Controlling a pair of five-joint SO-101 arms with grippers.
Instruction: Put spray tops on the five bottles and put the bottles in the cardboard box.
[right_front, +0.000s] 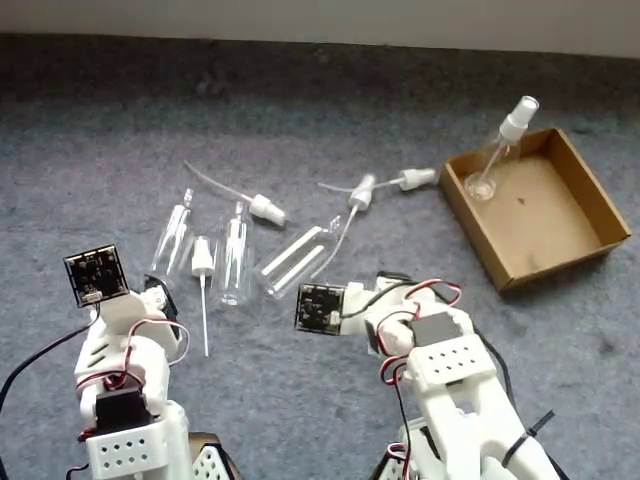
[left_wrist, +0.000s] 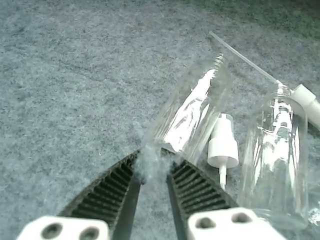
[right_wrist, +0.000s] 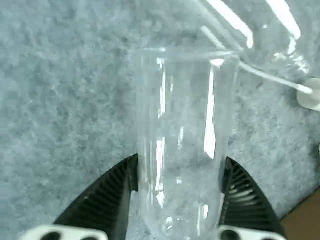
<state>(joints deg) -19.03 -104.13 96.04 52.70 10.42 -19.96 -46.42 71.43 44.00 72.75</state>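
Observation:
My right gripper (right_wrist: 180, 167) is shut on a clear bottle (right_wrist: 180, 140) without a top, one jaw on each side. Beyond it lies another clear bottle (right_wrist: 260, 25) crossed by a spray tube. My left gripper (left_wrist: 154, 160) is slightly open over the carpet, its tips at the base of a lying topless bottle (left_wrist: 192, 107) (right_front: 172, 236). Beside that lie a white spray top (left_wrist: 222, 145) (right_front: 203, 258) and a second bottle (left_wrist: 275, 155) (right_front: 235, 258). A bottle (right_front: 298, 260) lies mid-table. The cardboard box (right_front: 560, 235) holds a bottle with its spray top (right_front: 500, 150) on.
Three more loose spray tops lie on the grey carpet: one (right_front: 267, 208) at the middle, one (right_front: 360, 192) and one (right_front: 418, 178) near the box. Open carpet lies to the far left and in front of the box. A corner of cardboard (right_wrist: 306, 226) shows close to my right gripper.

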